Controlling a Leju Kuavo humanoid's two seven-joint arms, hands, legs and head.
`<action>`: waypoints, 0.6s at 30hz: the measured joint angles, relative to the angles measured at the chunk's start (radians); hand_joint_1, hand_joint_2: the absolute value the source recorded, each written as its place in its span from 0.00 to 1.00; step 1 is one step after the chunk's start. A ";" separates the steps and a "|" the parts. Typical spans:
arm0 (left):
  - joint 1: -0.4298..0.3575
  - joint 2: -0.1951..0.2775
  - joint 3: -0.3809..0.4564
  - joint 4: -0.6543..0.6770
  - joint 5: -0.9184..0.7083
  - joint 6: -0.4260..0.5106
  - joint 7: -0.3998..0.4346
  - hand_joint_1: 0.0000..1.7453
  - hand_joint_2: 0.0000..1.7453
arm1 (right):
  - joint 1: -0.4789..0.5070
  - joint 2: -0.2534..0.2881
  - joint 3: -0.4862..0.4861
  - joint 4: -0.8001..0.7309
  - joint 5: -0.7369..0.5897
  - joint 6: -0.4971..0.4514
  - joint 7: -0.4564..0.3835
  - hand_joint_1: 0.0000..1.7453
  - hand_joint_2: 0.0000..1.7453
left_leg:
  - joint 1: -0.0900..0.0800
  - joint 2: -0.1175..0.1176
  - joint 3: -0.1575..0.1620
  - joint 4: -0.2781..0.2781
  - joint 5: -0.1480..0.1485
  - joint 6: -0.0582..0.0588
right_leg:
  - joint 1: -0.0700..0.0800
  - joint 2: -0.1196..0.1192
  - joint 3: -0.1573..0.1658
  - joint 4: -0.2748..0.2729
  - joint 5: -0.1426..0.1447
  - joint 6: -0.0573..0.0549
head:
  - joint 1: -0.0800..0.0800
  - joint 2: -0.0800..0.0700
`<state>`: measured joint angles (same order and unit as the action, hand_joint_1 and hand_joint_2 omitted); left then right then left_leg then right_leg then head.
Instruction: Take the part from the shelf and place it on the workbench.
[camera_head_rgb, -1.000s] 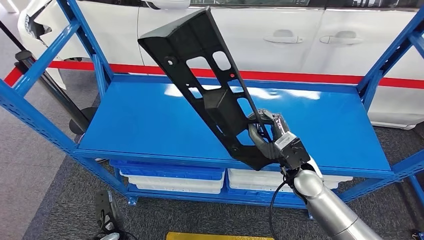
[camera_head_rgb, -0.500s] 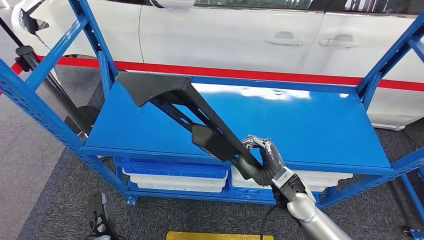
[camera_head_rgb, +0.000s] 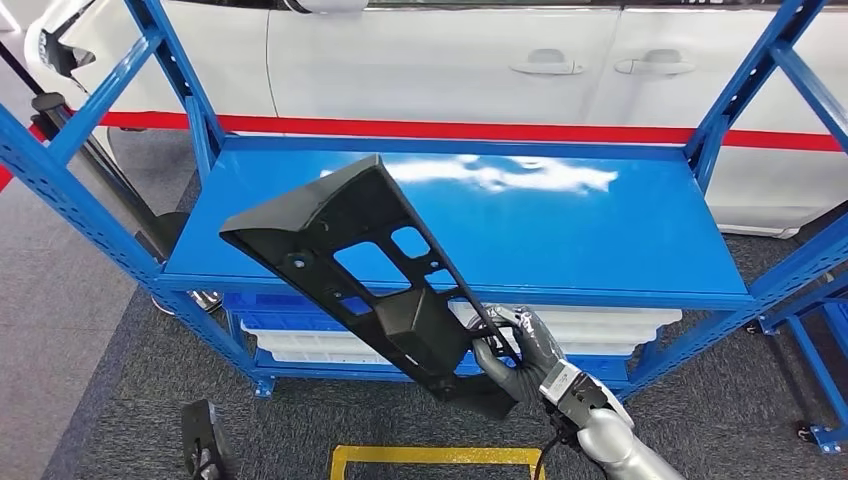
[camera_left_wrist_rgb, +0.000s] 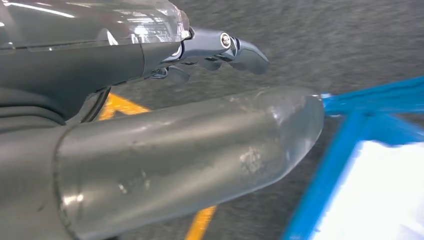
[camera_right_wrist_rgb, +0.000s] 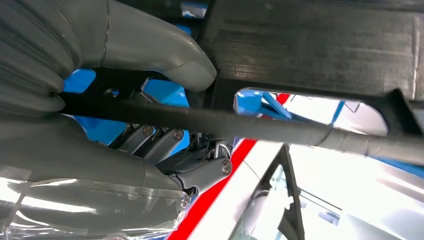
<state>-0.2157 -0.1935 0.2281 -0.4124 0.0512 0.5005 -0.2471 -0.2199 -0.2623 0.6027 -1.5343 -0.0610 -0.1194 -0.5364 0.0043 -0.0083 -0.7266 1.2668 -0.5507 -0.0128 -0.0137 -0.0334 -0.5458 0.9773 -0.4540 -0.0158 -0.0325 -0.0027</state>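
The part (camera_head_rgb: 370, 270) is a long black plastic panel with several cut-outs. It hangs in the air in front of the blue shelf (camera_head_rgb: 600, 240), slanting up to the left over the shelf's front edge. My right hand (camera_head_rgb: 522, 358) grips its lower end below the shelf's front rail. In the right wrist view the thumb (camera_right_wrist_rgb: 150, 50) and fingers (camera_right_wrist_rgb: 165, 142) wrap a thin black bar (camera_right_wrist_rgb: 280, 131) of the part (camera_right_wrist_rgb: 320, 45). My left hand (camera_left_wrist_rgb: 150, 65) hangs over the grey floor and holds nothing, its fingers (camera_left_wrist_rgb: 225, 47) apart from the thumb.
A white car (camera_head_rgb: 450, 60) and a red barrier belt are behind the shelf. White bins (camera_head_rgb: 600, 325) sit on the lower level. A black stand (camera_head_rgb: 95, 165) leans at the left, another blue rack (camera_head_rgb: 815, 330) is at the right, and a yellow floor marking (camera_head_rgb: 440, 458) lies in front.
The part has swung from steeply raised over the shelf top to low and flatter. My right hand has drawn back and down off the shelf. The view has shifted slightly.
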 joint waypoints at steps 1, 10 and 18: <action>-0.001 -0.009 0.002 0.015 0.000 0.003 -0.009 0.00 0.00 | 0.006 -0.002 0.003 0.000 0.001 -0.004 -0.002 1.00 1.00 | 0.003 0.000 0.009 0.017 0.006 -0.005 | -0.002 0.000 -0.014 0.006 0.006 0.003 | 0.000 0.000; -0.021 -0.029 0.012 0.073 -0.004 0.001 -0.013 0.00 0.00 | 0.027 -0.003 0.009 -0.002 0.003 -0.012 -0.008 1.00 1.00 | 0.007 -0.013 0.163 -0.216 0.065 0.036 | -0.013 0.016 -0.094 0.070 0.024 0.053 | 0.000 0.000; -0.031 -0.034 0.018 0.086 -0.007 0.001 -0.013 0.00 0.00 | 0.035 0.010 0.009 -0.002 0.003 -0.016 -0.008 1.00 1.00 | -0.008 -0.004 0.072 -0.218 0.142 0.064 | -0.012 0.021 -0.099 0.279 -0.105 0.044 | 0.000 0.000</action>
<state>-0.2463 -0.2276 0.2459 -0.3260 0.0446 0.5012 -0.2598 -0.1847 -0.2518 0.6118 -1.5358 -0.0576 -0.1354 -0.5440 -0.0032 -0.0124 -0.6542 1.0492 -0.4092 0.0508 -0.0260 -0.0125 -0.6445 1.2564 -0.5586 0.0277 -0.0324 -0.0027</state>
